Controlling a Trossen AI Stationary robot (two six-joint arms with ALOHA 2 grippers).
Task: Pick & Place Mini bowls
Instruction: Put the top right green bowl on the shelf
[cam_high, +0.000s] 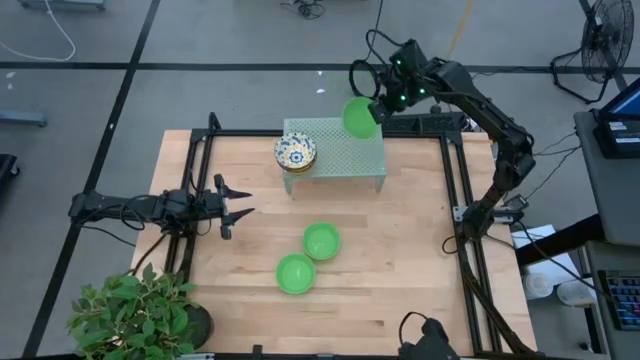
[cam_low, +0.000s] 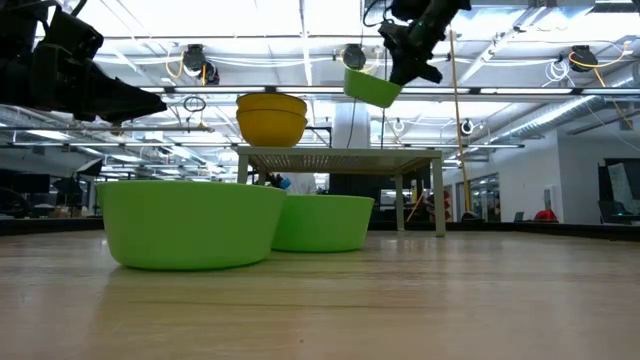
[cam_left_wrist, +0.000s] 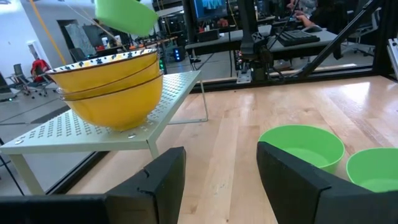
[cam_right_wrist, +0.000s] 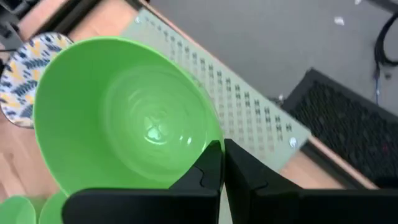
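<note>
My right pincer (cam_high: 378, 108), clamped on a green bowl's (cam_high: 359, 117) rim, hangs over the rack's (cam_high: 350, 155) far corner, right of the stack (cam_high: 295, 152).

A light wooden table (cam_high: 400, 250) carries a pale green mesh rack (cam_high: 345, 152) at its far edge; two plain green mini bowls (cam_high: 321, 241) (cam_high: 296, 273) sit touching on the wood, nearer than the rack

Green bowl (cam_high: 359, 118) aloft, tilted, over rack (cam_high: 340, 158)
</note>
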